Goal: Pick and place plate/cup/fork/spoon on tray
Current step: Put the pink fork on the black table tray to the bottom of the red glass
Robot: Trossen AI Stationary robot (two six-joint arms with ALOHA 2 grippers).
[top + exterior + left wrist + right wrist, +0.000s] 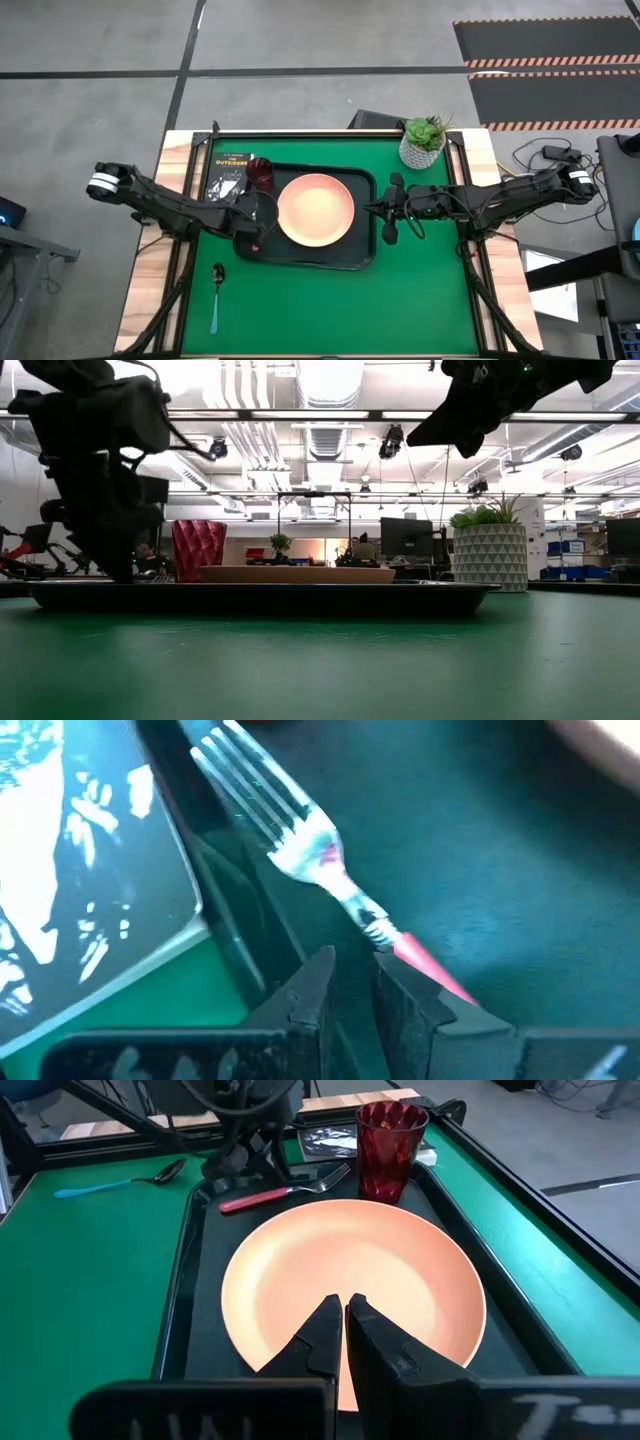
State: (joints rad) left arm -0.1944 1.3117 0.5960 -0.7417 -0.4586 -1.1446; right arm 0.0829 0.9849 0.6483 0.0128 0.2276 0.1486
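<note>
The black tray sits on the green tabletop, toward its far edge and slightly left of centre. The peach-orange plate lies flat in the middle of the tray. The maroon cup stands upright in the tray's far left corner, just beside the plate and not touching it in the right wrist view.

The fork lies flat on the tray floor along the left rim, between the rim and the plate, its silver tines pointing toward the cup and its pink-red handle toward the near edge. The left tool is down over the fork at the tray's left edge. In the left wrist view its fingers stand with only a narrow gap between them, and the fork handle runs alongside and behind one finger rather than between them, so the tool is slightly open and grips nothing.

The spoon lies on the tabletop outside the tray, near the near left corner, its dark bowl toward the tray and its light blue handle toward the near edge.

The right tool hangs over the tray's right rim, its fingers closed together and empty, pointing at the plate.

A small black book lies just outside the tray's left rim, near the cup. A white pot with a green plant stands at the far right corner.
</note>
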